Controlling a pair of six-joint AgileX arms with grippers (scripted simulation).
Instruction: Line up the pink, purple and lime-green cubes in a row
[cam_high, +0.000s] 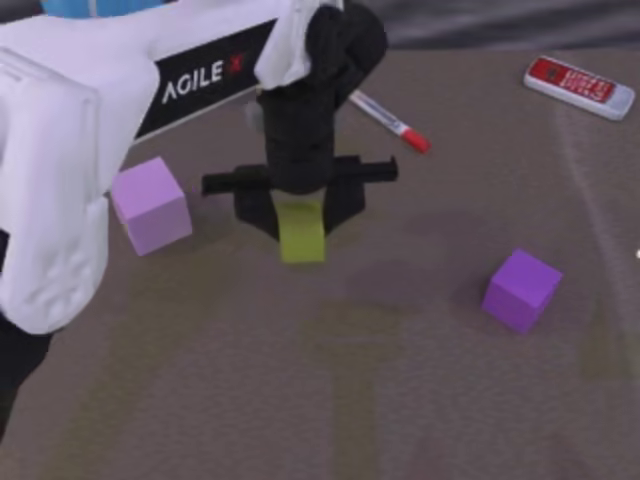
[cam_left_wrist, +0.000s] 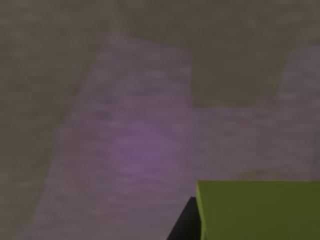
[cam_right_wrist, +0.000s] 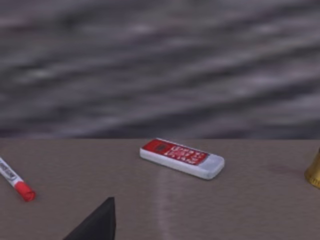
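Note:
My left gripper (cam_high: 300, 212) is shut on the small lime-green cube (cam_high: 301, 232), which sits between its dark jaws left of the table's middle. In the left wrist view the same cube (cam_left_wrist: 260, 210) fills the corner beside one black finger (cam_left_wrist: 186, 226), with bare table beyond. The large pale pink cube (cam_high: 151, 205) rests to the left of the gripper, apart from it. Far to the right, toward the front, stands the violet-purple cube (cam_high: 521, 290). My right gripper (cam_right_wrist: 102, 225) is outside the top view, parked near the table's front right.
A red-capped white marker (cam_high: 392, 122) lies just behind the left gripper. At the back right is a red-and-white handset (cam_high: 580, 86), which the right wrist view also shows (cam_right_wrist: 181, 158). A brass-coloured object (cam_right_wrist: 314, 170) sits at that view's edge.

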